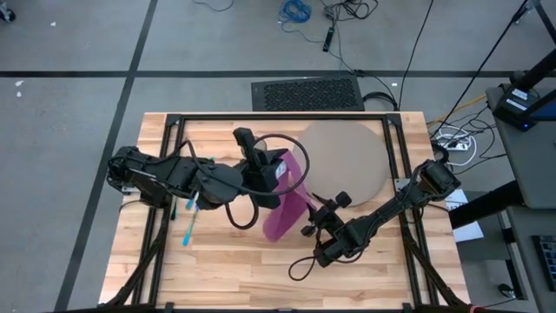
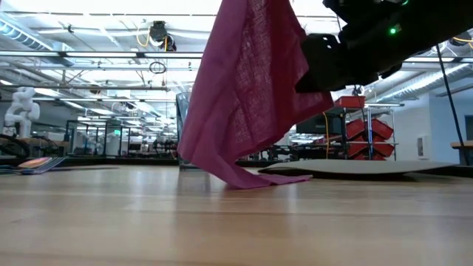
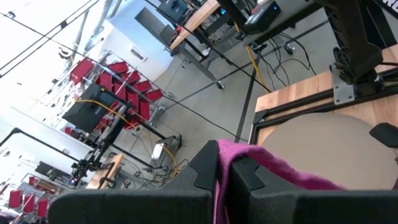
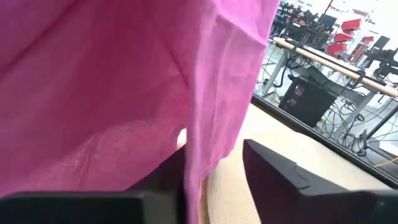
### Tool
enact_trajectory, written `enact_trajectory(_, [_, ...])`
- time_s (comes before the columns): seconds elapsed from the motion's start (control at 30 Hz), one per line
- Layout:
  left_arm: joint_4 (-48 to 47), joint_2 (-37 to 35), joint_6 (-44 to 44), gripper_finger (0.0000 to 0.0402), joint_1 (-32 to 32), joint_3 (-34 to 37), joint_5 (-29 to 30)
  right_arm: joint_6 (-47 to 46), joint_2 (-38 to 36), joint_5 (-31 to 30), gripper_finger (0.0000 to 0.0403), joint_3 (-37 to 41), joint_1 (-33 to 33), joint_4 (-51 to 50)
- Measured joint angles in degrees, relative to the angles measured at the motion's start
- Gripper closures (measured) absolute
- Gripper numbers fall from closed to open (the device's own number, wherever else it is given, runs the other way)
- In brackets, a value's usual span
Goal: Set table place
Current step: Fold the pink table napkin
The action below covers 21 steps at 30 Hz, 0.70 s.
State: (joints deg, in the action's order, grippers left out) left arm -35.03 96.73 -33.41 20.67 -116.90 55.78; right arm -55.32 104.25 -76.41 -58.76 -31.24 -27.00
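Observation:
A purple napkin (image 1: pixel 287 204) hangs from my left gripper (image 3: pixel 225 180), which is shut on it high above the table's middle. The napkin's lower corner (image 2: pixel 255 177) rests on the table (image 1: pixel 226 269). My right gripper (image 4: pixel 214 186) stands low beside the hanging cloth, open, with the napkin's side edge (image 4: pixel 198 155) hanging down between its fingers. The round grey-tan mat (image 1: pixel 347 156) lies flat at the far right, just behind the napkin. The plate is out of view; the glass shows partly behind my left gripper. My left gripper pinches the napkin's top edge (image 3: pixel 231 152) between its two fingers, which reach out nearly level from the table's left. The cloth hangs slack below them, its lower corner on the table. My right gripper: cloth covers one finger, and the other finger (image 4: pixel 273 177) stands apart; I cannot tell whether it touches.
A blue piece of cutlery (image 1: pixel 188 228) lies on the table under my left arm. Black frame rails (image 1: pixel 165 174) run along the table's left and right sides. Bare wood lies along the near edge.

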Motion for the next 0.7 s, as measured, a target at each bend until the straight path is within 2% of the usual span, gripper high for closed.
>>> enact_trajectory(0.07, [0.00, 0.00, 0.05, 0.0402, 0.00, 0.00, 0.01, 0.50, 0.00, 0.02, 0.0317, 0.00, 0.00, -0.07])
enact_trajectory(0.17, [0.00, 0.00, 0.07, 0.0402, 0.00, 0.00, 0.01, 2.65, 0.00, 0.10, 0.0377, 0.00, -0.05, -0.09])
enact_trajectory(0.23, [-0.26, 0.00, 0.09, 0.0402, 0.00, 0.00, 0.08, 4.64, -0.01, 0.03, 0.0394, 0.00, -0.38, -0.20])
enact_trajectory(0.43, [-3.02, -0.01, 0.11, 0.0402, 0.00, 0.00, 3.39, 10.38, -5.43, 0.25, 0.0403, -0.76, -1.09, -4.26])
enact_trajectory(0.7, [-5.44, -1.51, -0.04, 0.0402, -0.14, 0.04, 6.92, 25.56, -21.49, 2.25, 0.0403, -6.79, -1.09, -14.28])
